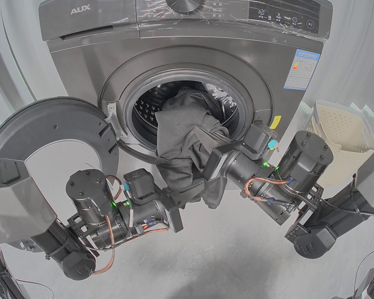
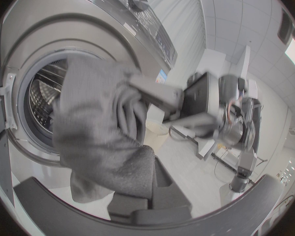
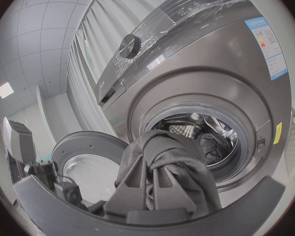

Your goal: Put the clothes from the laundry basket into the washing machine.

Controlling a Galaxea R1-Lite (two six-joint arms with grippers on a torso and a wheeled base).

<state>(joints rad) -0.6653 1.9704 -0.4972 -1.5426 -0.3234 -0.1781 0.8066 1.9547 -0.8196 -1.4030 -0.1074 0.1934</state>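
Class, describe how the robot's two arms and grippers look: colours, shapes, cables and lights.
The left arm and right arm are black and dark grey: round motor housings joined by boxy links. Orange cables loop along each arm, beside a green light and a teal plug. The left gripper and right gripper have flat, tapered dark grey fingers.

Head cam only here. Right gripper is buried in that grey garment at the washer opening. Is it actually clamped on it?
Observer: Yes. The right wrist view shows the right gripper shut, its fingers pinching a bunch of the garment.
Operator: Anything in the drum behind that bunch?
Observer: Dark cloth lies deeper in the drum, past the held bunch. I cannot tell whether it is a separate piece.
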